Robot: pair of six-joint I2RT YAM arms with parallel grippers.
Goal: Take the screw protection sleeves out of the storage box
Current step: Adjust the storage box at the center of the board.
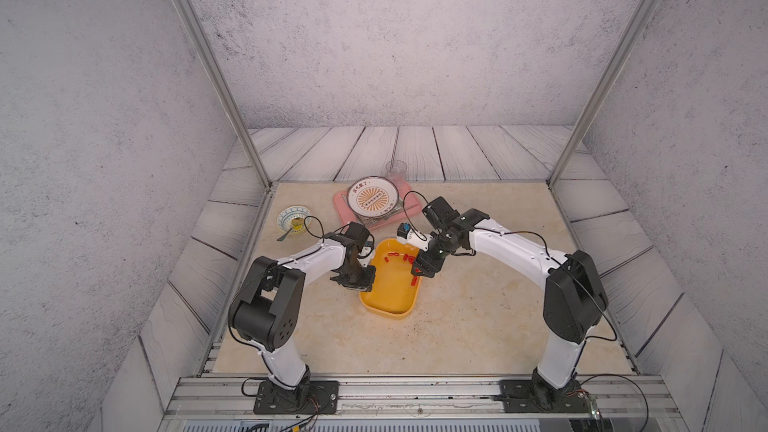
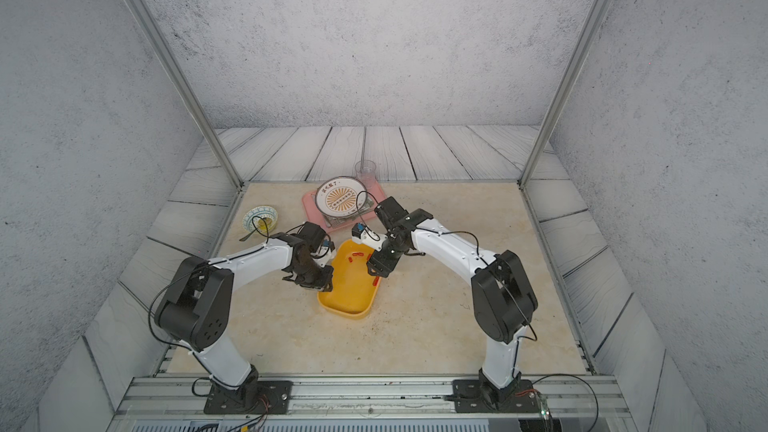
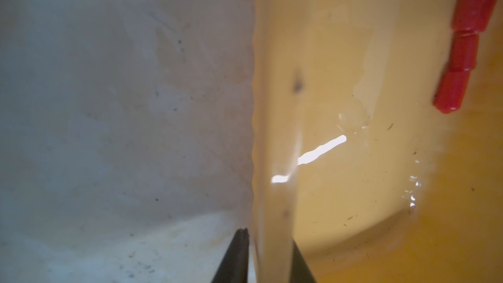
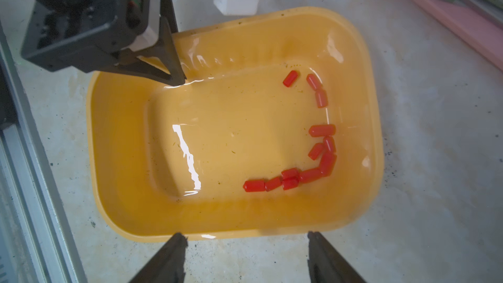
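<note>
While walls (image 1: 374,35) are grey, the tabletop (image 1: 478,326) is beige.

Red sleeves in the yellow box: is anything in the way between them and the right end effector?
Nothing visible covers the screw protection sleeves; they lie uncovered in the storage box. The right end effector, open, hangs over the box's rim on its own side. The left end effector straddles the opposite rim, away from the sleeves.
</note>
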